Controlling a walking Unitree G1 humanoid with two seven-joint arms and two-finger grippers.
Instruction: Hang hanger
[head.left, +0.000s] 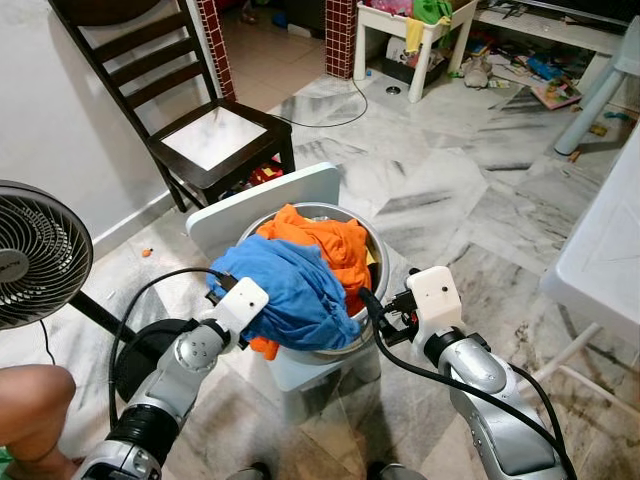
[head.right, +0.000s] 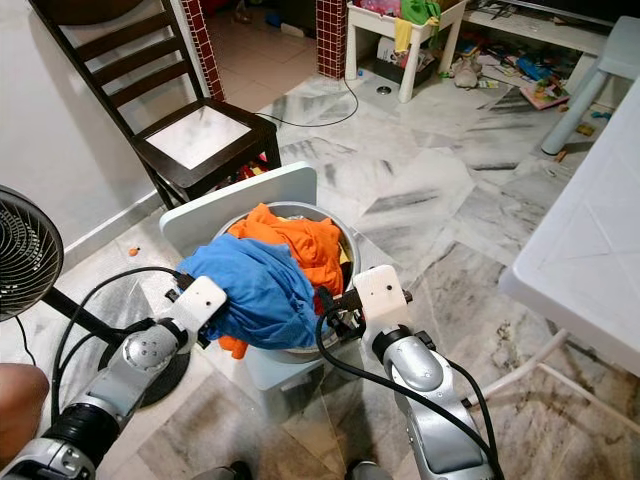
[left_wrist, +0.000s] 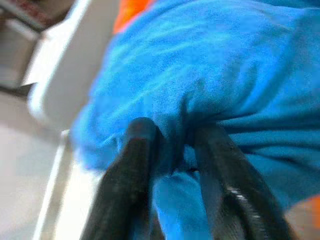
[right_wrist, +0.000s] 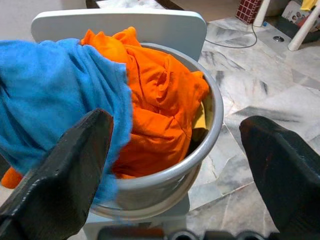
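While pinched, blue shirt (left_wrist: 210, 85) sits between left jaws.

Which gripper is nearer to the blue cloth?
Left. The left gripper is shut on a fold of the blue cloth. The right gripper is open beside the basin, with one finger next to the cloth.

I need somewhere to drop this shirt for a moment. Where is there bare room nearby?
Bare: the chair seat behind the basin, and the floor between basin and white table. Crowded: the basin, heaped with blue cloth and orange cloth.
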